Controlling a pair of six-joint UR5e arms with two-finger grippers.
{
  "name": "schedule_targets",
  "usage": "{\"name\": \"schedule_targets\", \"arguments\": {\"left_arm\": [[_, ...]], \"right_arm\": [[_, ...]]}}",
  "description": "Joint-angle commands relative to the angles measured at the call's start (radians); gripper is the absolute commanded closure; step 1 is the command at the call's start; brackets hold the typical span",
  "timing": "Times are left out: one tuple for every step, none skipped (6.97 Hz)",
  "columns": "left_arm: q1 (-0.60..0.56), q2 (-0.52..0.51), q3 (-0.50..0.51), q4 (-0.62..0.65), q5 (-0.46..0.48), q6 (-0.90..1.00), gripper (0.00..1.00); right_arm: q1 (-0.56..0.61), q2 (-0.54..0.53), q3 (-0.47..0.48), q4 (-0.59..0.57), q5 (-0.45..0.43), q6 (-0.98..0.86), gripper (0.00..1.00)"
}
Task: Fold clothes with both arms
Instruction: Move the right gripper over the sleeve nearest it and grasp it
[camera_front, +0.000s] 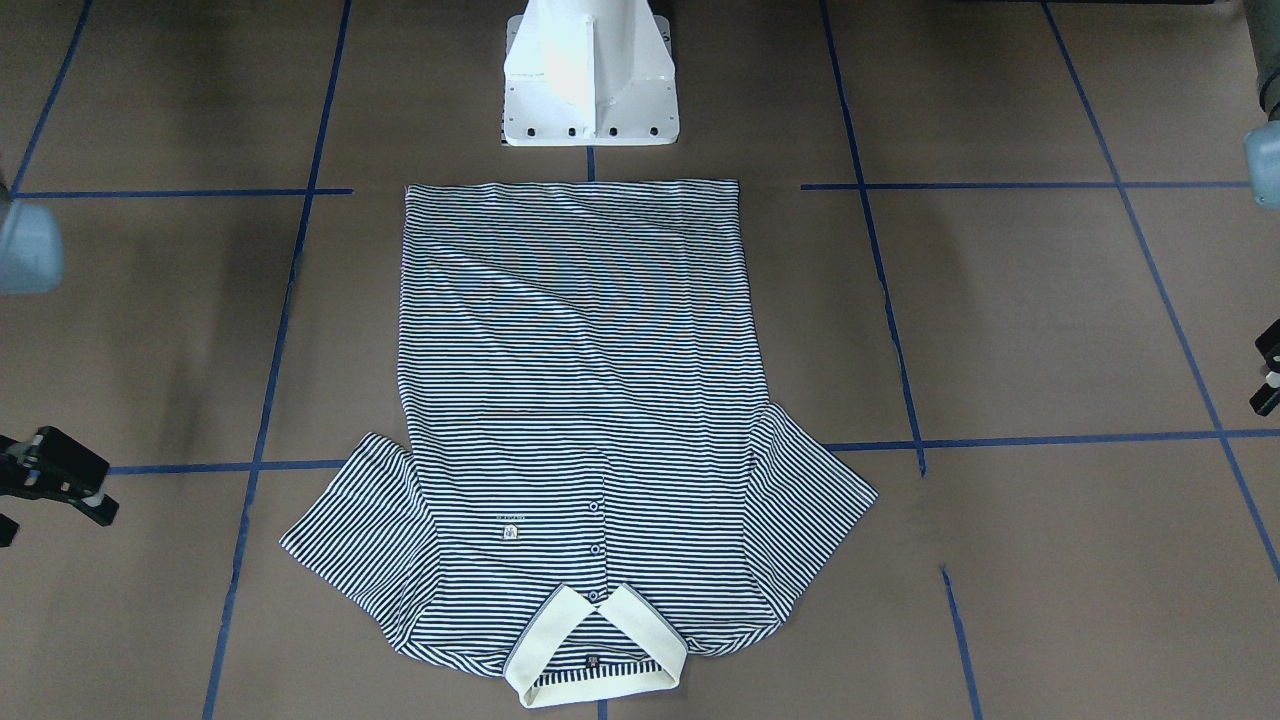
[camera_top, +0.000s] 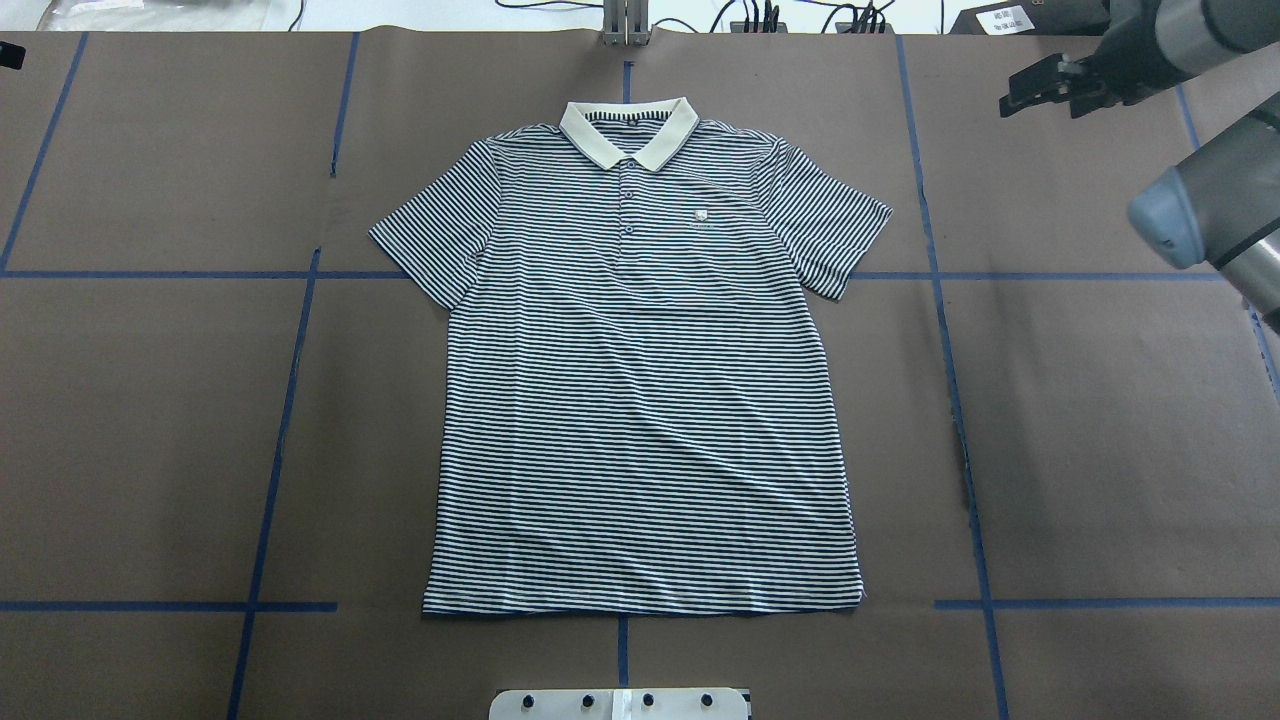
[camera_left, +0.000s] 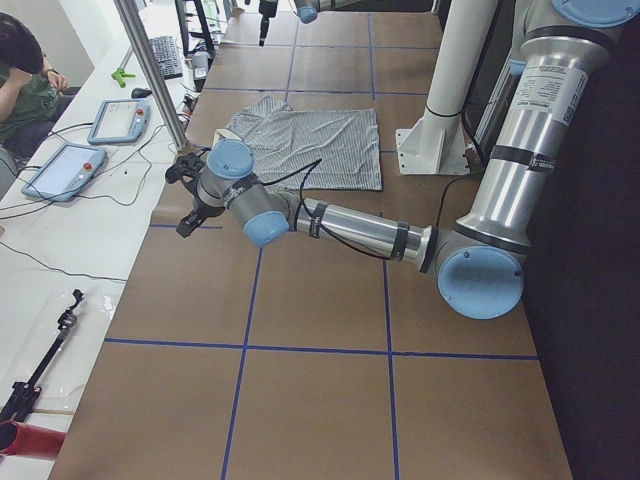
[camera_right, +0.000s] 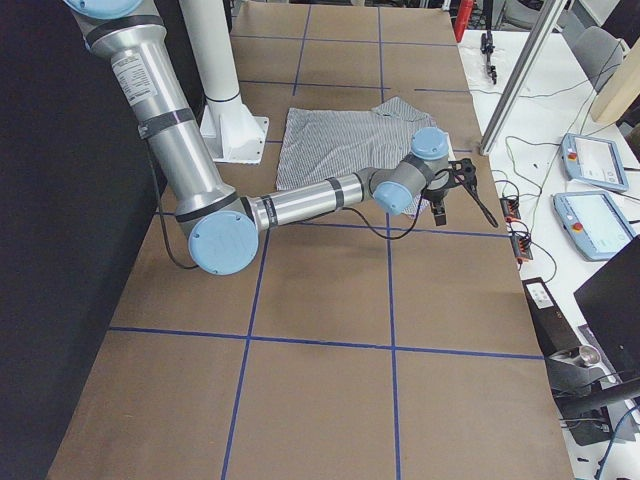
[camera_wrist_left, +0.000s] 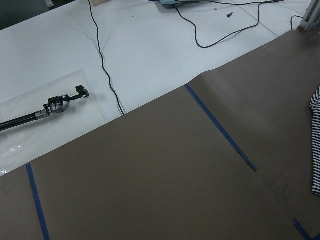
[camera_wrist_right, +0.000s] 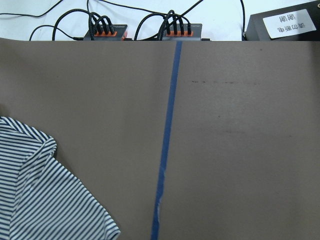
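Observation:
The striped polo shirt (camera_top: 640, 400) lies spread flat and face up in the middle of the table, cream collar (camera_top: 628, 128) on the far side from the robot's base, hem on the near side. Both sleeves (camera_front: 345, 535) are spread out. My right gripper (camera_top: 1040, 100) hovers open beyond the shirt's right sleeve near the far edge, holding nothing. My left gripper (camera_front: 1268, 372) hangs open off the shirt's other side, also empty; it shows larger in the left side view (camera_left: 188, 197). A sleeve edge (camera_wrist_right: 45, 195) shows in the right wrist view, and a sliver of shirt (camera_wrist_left: 315, 145) in the left wrist view.
The white pedestal base (camera_front: 590, 90) stands just behind the hem. Blue tape lines (camera_top: 290, 400) grid the brown table cover. Beyond the far edge are cable hubs (camera_wrist_right: 105, 31), a black box (camera_wrist_right: 282, 22), tablets (camera_left: 115, 120), a seated person (camera_left: 25, 80) and a black tool (camera_wrist_left: 45, 107).

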Motion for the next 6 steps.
{"name": "schedule_targets", "arguments": {"left_arm": [[0.003, -0.009, 0.003, 0.001, 0.001, 0.000, 0.00], [0.007, -0.009, 0.005, 0.001, 0.001, 0.000, 0.00], [0.009, -0.009, 0.005, 0.001, 0.001, 0.000, 0.00], [0.009, -0.011, 0.005, 0.001, 0.001, 0.000, 0.00], [0.009, -0.014, 0.008, 0.001, 0.001, 0.000, 0.00], [0.009, -0.014, 0.006, 0.001, 0.001, 0.000, 0.00]], "right_arm": [[-0.125, 0.059, -0.088, 0.087, -0.142, 0.128, 0.18], [-0.159, 0.059, -0.109, 0.110, -0.165, 0.140, 0.21], [-0.187, 0.062, -0.124, 0.113, -0.197, 0.148, 0.23], [-0.201, 0.074, -0.136, 0.113, -0.209, 0.149, 0.25], [-0.219, 0.077, -0.152, 0.113, -0.234, 0.151, 0.27], [-0.234, 0.077, -0.155, 0.113, -0.238, 0.152, 0.31]]}}
